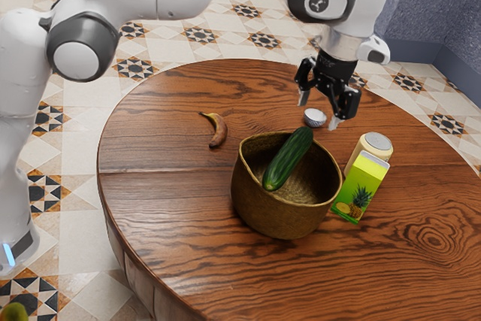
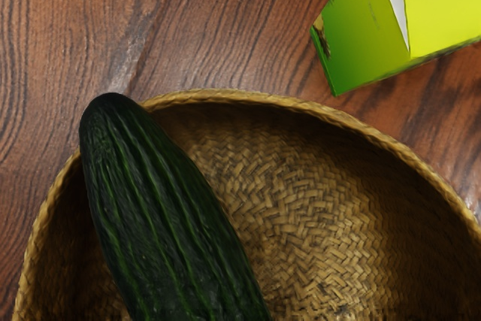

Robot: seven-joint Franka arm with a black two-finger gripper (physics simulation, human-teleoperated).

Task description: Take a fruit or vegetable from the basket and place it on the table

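Observation:
The gripper (image 1: 319, 114) hangs above the table at the far side of the basket, fingers spread wide with nothing between them. Below it stands the round woven basket (image 1: 279, 213) on the wooden table (image 1: 173, 208). A dark green cucumber (image 1: 288, 158) leans in the basket, one end up at the rim. From the wrist view, the cucumber (image 2: 161, 216) lies across the rim of the basket (image 2: 225, 96), one end sticking out past it. The basket's woven floor is bare beside the cucumber.
A green and yellow pineapple carton (image 1: 361, 188), also in the wrist view (image 2: 368, 24), stands right by the basket, with a cream container (image 1: 373, 143) behind it. A small white bowl-like object (image 1: 315, 117) sits beneath the gripper. A browned banana (image 1: 217, 130) lies on the table.

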